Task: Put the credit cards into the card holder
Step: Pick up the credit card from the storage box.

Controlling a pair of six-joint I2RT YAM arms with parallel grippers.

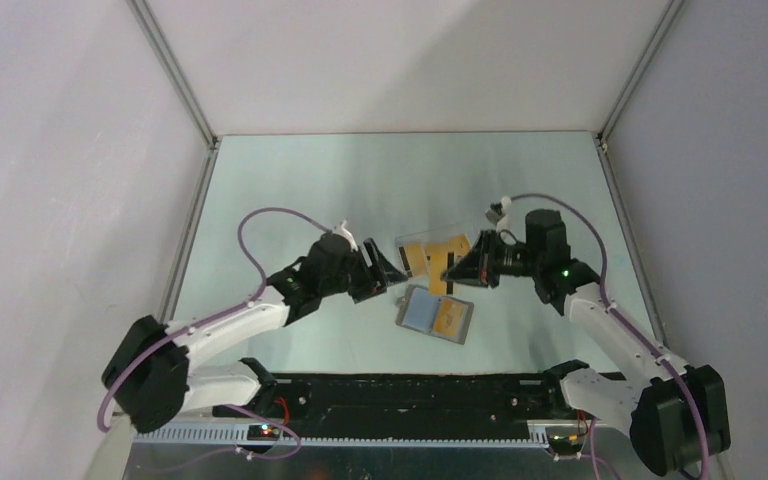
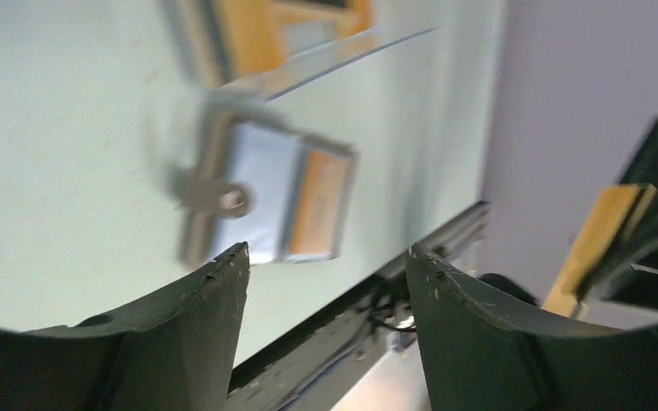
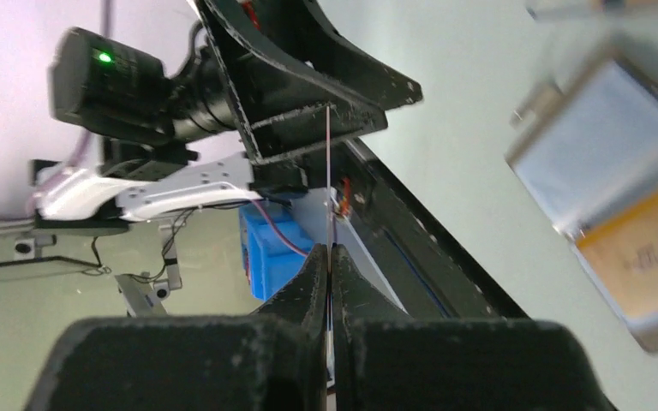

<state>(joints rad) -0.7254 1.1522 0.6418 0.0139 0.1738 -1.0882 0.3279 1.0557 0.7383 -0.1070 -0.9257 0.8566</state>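
The grey card holder (image 1: 422, 312) lies open on the table in front of both grippers, an orange credit card (image 1: 452, 320) in its right pocket. The left wrist view also has the card holder (image 2: 261, 193), blurred, with the pocketed card (image 2: 321, 205). My right gripper (image 3: 330, 248) is shut on a thin credit card (image 3: 330, 171) seen edge-on; from the left wrist it is an orange card (image 2: 600, 235). My left gripper (image 2: 327, 250) is open and empty, facing the right gripper (image 1: 463, 265) from a short way off. More orange credit cards (image 1: 415, 258) lie behind the grippers.
A clear plastic box (image 1: 422, 240) holds the loose cards behind the holder. A black rail (image 1: 410, 395) runs along the table's near edge between the arm bases. White walls close in the left, right and back. A blue block (image 3: 270, 257) sits beyond the rail.
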